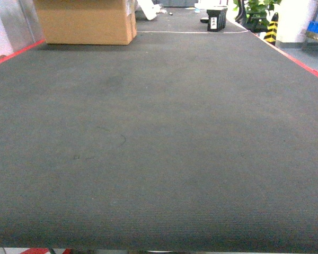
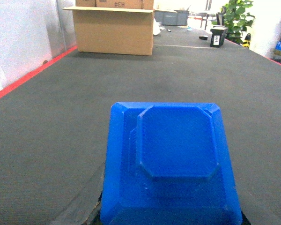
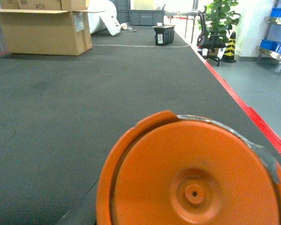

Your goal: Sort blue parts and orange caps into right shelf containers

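A blue part (image 2: 171, 164) fills the left wrist view, right under that pincer; an orange cap (image 3: 194, 180) sits likewise under the right. Neither pincer's fingers show in full, so I cannot tell their grip. A cardboard box is in view at the far end; carrying blind, either piece could slip unnoticed onto the mat (image 1: 159, 137).

**Matt Mat, Glossy Plastics**

A dark grey mat (image 1: 159, 148) with a fine ribbed weave, matt and slightly rough, covers the table, edged by a smooth red strip (image 1: 16, 53). A blue part (image 2: 171, 164) of smooth moulded plastic shows a soft sheen and faint ridged lines on its raised face. An orange cap (image 3: 192, 173) is smooth, semi-glossy plastic. At the far end stands a dull brown cardboard box (image 1: 87, 21).
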You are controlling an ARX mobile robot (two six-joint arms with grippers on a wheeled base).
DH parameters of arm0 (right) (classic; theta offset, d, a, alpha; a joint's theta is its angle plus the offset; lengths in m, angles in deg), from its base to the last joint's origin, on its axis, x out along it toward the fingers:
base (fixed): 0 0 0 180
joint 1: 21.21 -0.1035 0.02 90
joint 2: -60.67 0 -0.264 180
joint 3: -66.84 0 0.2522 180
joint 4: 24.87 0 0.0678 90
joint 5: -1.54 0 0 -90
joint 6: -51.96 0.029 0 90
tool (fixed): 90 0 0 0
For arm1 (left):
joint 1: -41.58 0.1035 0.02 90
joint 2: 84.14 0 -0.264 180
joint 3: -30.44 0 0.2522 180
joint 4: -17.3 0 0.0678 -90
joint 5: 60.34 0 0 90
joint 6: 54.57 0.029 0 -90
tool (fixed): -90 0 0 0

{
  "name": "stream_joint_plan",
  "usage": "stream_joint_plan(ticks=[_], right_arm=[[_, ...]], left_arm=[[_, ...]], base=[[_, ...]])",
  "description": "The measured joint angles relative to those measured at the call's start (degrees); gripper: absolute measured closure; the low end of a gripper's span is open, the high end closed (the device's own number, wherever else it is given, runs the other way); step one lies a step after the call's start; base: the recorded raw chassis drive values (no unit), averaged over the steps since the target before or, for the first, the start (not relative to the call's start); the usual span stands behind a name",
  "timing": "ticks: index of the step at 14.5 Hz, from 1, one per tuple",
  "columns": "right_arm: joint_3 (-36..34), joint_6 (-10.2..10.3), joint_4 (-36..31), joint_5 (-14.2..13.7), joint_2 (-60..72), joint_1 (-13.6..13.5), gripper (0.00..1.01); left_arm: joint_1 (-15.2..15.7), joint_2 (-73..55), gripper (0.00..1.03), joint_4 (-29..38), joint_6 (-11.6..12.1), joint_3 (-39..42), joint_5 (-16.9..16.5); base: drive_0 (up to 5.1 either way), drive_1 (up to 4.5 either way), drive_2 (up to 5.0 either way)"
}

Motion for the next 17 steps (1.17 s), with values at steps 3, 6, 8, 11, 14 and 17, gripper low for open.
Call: stream_joint_plan(ticks=[3, 6, 8, 11, 14, 17], right_arm=[[0.0, 0.0, 0.0, 0.0, 0.0, 0.0, 0.55], [0.0, 0.0, 0.0, 0.02, 0.0, 0.0, 0.55], [-0.02, 0.0, 0.0, 0.0, 0.0, 0.0, 0.55], [-0.02, 0.0, 0.0, 0.0, 0.0, 0.0, 0.55], [0.0, -0.02, 0.0, 0.02, 0.0, 0.0, 0.55], [0.0, -0.02, 0.0, 0.0, 0.0, 0.0, 0.55]], left_arm=[[0.0, 0.0, 0.61, 0.0, 0.0, 0.0, 0.0], [0.0, 0.0, 0.61, 0.02, 0.0, 0.0, 0.02], [0.0, 0.0, 0.61, 0.02, 0.0, 0.0, 0.02], [0.0, 0.0, 0.61, 0.0, 0.0, 0.0, 0.0], [0.0, 0.0, 0.61, 0.0, 0.0, 0.0, 0.0], [0.0, 0.0, 0.61, 0.02, 0.0, 0.0, 0.0]], base=[[-0.4, -0.36, -0.4], [-1.8, -1.83, -1.8], [-1.6, -1.57, -1.6], [-1.4, -1.37, -1.4], [-1.5, -1.52, -1.5], [-1.4, -1.4, -1.4]])
